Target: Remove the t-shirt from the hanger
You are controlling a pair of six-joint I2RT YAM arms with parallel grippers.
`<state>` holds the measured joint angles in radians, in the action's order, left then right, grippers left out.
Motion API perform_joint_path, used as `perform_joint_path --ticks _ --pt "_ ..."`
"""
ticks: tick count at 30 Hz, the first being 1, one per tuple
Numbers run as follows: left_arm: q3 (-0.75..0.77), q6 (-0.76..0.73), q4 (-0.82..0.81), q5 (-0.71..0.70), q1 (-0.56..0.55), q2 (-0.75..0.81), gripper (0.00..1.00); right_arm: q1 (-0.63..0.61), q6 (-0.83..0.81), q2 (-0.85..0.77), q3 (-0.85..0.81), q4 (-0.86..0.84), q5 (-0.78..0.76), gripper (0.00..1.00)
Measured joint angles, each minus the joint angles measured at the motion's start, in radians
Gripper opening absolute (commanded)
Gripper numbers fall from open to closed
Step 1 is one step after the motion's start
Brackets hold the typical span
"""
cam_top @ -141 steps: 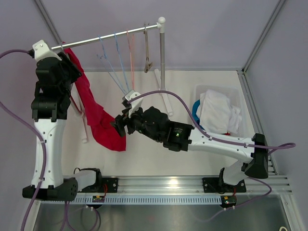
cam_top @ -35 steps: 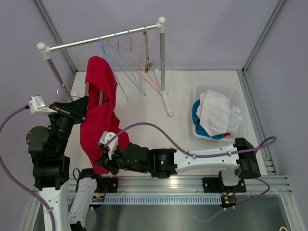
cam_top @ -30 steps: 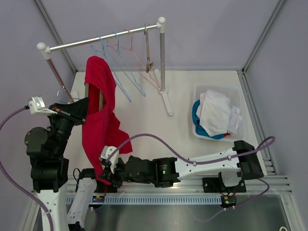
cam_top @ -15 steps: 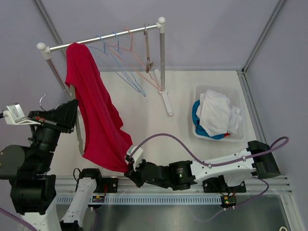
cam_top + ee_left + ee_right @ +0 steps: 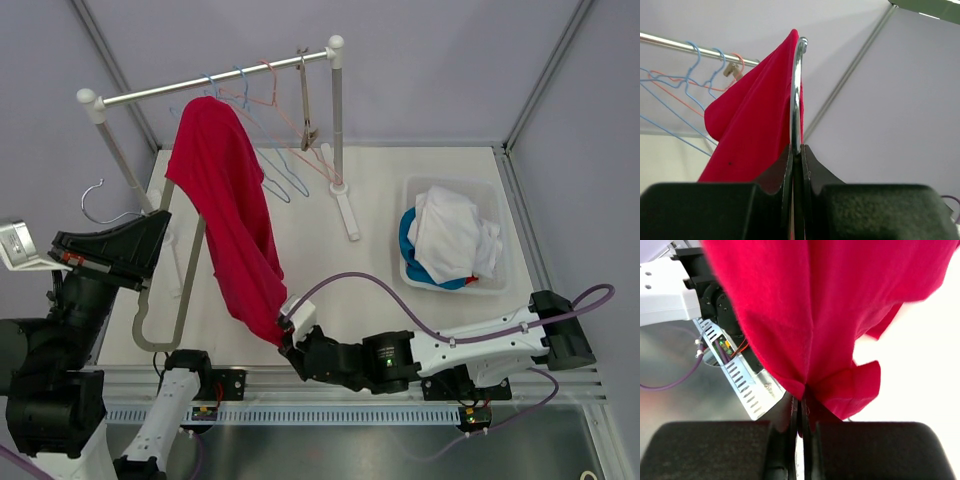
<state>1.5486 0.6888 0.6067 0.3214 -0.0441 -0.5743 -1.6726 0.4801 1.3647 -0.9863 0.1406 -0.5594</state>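
Observation:
The red t-shirt (image 5: 235, 210) hangs in a long drape over the top of a metal hanger (image 5: 190, 270), whose bare lower loop shows down and left of the cloth. My left gripper (image 5: 158, 222) is shut on the hanger's chrome rod (image 5: 796, 100), with the t-shirt (image 5: 750, 130) hanging beyond it on the hanger's far part. My right gripper (image 5: 290, 335) sits low near the table's front edge. It is shut on the t-shirt's bottom hem (image 5: 815, 305), the cloth pinched between its fingers (image 5: 801, 402).
A clothes rack's rail (image 5: 200, 88) crosses the back, carrying several blue and orange wire hangers (image 5: 250, 110). Its right post stands on a foot (image 5: 345, 215). A clear bin (image 5: 490, 190) of white and blue clothes sits at the right.
The t-shirt's top has swung right, away from the rail's left end. My right gripper has shifted slightly right with the hem. The hanger's lower loop now shows bare.

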Motion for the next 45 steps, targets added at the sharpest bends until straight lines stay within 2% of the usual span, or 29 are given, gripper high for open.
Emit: perform_joint_path --ticks 1,2,5,9,15,20,21,23,24,25,26,34,39,45 --pt "-0.019 0.013 -0.009 0.014 0.000 0.016 0.00 -0.001 -0.019 0.000 -0.016 0.006 -0.005 0.49" --pt "-0.035 0.023 -0.018 0.026 0.000 0.033 0.00 -0.002 -0.034 0.000 -0.030 0.009 -0.007 0.65" --pt "-0.058 0.050 -0.038 0.064 -0.005 0.087 0.00 -0.005 -0.105 -0.021 -0.080 0.018 -0.007 0.89" --pt "-0.056 0.077 -0.084 0.122 -0.031 0.134 0.00 -0.006 -0.232 -0.086 -0.185 0.030 -0.013 0.99" --pt "-0.053 0.103 -0.116 0.181 -0.094 0.140 0.00 0.028 -0.424 -0.129 -0.413 -0.006 -0.044 0.99" --pt "-0.103 0.110 -0.124 0.200 -0.154 0.178 0.00 0.084 -0.504 -0.101 -0.518 -0.034 -0.054 1.00" --pt "-0.117 0.113 -0.127 0.202 -0.164 0.185 0.00 0.090 -0.513 -0.090 -0.530 -0.039 -0.055 0.98" --pt "-0.146 0.117 -0.130 0.204 -0.183 0.200 0.00 0.100 -0.536 -0.058 -0.548 -0.052 -0.058 0.67" --pt "-0.156 0.117 -0.129 0.204 -0.192 0.203 0.00 0.103 -0.545 -0.043 -0.549 -0.059 -0.061 0.49" --pt "-0.166 0.117 -0.129 0.204 -0.201 0.206 0.00 0.106 -0.550 -0.027 -0.548 -0.067 -0.065 0.08" --pt "-0.176 0.116 -0.125 0.204 -0.210 0.209 0.00 0.107 -0.562 -0.016 -0.546 -0.076 -0.069 0.00" --pt "-0.277 0.055 -0.129 0.205 -0.250 0.252 0.00 0.118 -0.630 -0.065 -0.482 -0.116 -0.201 0.00" --pt "-0.397 -0.008 -0.096 0.256 -0.253 0.302 0.00 0.247 -0.690 -0.163 -0.480 -0.121 -0.278 0.00" --pt "-0.477 -0.114 0.004 0.323 -0.266 0.353 0.00 0.358 -0.875 -0.158 -0.650 -0.190 -0.344 0.00"
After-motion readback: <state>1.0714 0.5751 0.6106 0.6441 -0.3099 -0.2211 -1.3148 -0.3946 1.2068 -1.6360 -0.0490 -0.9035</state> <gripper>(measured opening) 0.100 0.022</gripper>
